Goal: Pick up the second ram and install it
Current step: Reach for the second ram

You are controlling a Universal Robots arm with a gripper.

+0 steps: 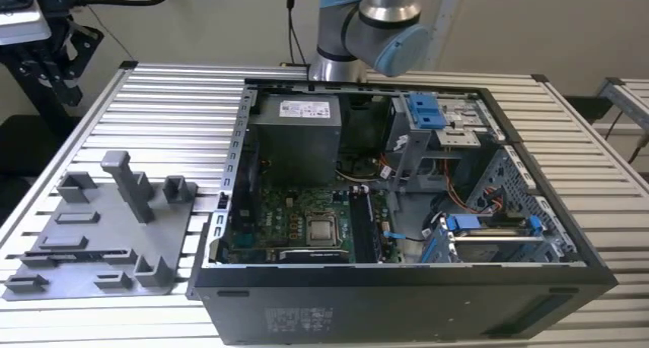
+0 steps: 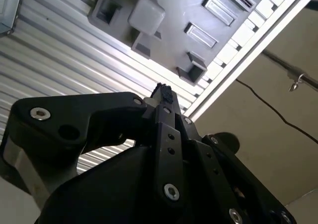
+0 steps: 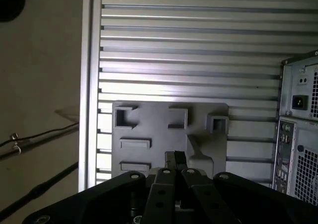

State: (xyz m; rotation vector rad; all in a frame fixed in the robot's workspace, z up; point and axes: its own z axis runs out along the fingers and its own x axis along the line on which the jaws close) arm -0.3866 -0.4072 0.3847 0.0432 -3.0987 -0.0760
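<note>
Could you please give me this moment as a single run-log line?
gripper: shut, nothing visibly held | aim: toward grey tray | tray: on slatted table beside open computer case

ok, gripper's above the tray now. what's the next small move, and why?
Probably open the jaws. In the first wrist view the gripper hangs over the grey tray with its jaws pressed together and nothing between them, so as it stands it could not close around anything on the tray.
</note>
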